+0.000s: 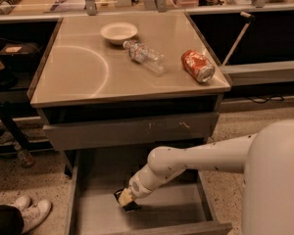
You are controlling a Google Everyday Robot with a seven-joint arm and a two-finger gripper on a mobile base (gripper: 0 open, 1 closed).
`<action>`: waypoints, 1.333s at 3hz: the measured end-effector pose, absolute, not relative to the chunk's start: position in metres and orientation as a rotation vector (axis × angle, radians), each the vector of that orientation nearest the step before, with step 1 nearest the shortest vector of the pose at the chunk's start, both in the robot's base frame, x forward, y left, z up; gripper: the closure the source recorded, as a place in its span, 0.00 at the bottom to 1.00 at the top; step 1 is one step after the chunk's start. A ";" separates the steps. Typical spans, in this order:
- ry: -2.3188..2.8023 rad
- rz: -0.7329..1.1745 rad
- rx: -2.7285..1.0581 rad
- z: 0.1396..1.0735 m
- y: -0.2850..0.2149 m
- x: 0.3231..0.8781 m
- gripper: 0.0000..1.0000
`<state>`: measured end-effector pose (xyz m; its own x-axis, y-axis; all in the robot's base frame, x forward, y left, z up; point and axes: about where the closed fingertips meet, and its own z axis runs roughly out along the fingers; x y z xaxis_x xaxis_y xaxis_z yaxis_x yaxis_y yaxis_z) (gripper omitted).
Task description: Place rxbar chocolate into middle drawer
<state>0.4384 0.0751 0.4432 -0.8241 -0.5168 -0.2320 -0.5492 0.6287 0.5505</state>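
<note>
Gripper [125,199] low in the middle drawer [172,210], fingers clamped on the rxbar chocolate [132,206]; side wall [72,199] near at nine o'clock. Floor open toward three o'clock.

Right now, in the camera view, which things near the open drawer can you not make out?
1. rxbar chocolate: camera view; the gripper, low inside the middle drawer, covers most of it; whether it touches the floor is unclear.
2. Drawer front: camera view; partly cut off by the bottom edge; the arm hides part of the floor.
</note>
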 end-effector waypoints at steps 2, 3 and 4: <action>2.801 0.938 -0.860 0.396 0.081 0.465 1.00; 2.784 0.901 -0.850 0.392 0.081 0.486 1.00; 2.783 0.901 -0.850 0.392 0.081 0.486 0.81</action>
<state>0.4863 0.0806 0.3924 -0.8402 -0.4805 -0.2514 -0.5367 0.6703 0.5125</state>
